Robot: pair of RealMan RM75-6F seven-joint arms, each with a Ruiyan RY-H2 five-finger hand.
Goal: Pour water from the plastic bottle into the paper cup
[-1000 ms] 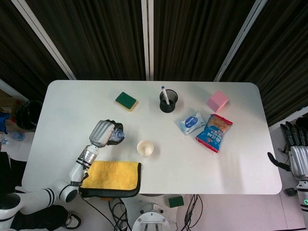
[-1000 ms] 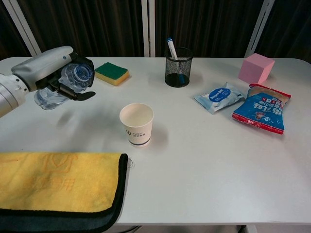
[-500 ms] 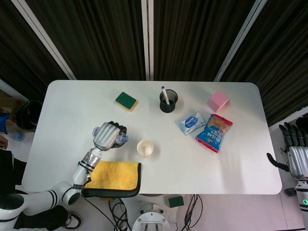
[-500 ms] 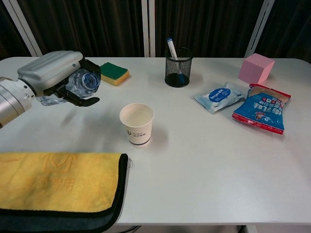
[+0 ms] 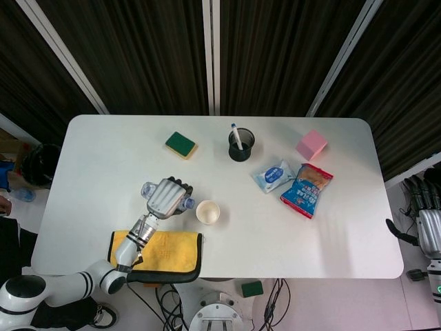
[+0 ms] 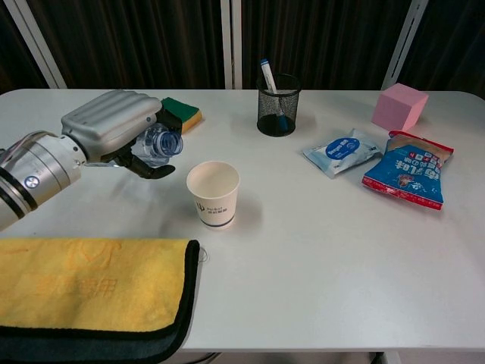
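My left hand [image 5: 165, 196] [image 6: 115, 129] holds the clear plastic bottle [image 6: 160, 143] [image 5: 184, 205] tipped on its side, its open mouth pointing right toward the paper cup. The white paper cup [image 5: 207, 212] [image 6: 213, 193] stands upright on the table just right of the bottle's mouth, a small gap between them. Most of the bottle's body is hidden under the hand. My right hand [image 5: 424, 214] hangs off the table's right edge with its fingers spread and nothing in it.
A yellow cloth [image 5: 160, 252] [image 6: 83, 284] lies at the front left. Behind the cup are a green sponge [image 5: 180, 144] and a black mesh pen holder [image 5: 241, 145]. A wipes pack [image 5: 273, 174], a snack bag [image 5: 306, 189] and a pink cube [image 5: 311, 145] sit right.
My left hand has carried the bottle rightward toward the cup and tipped it further, so its mouth now hangs close to the cup's left rim. The right hand barely moved.
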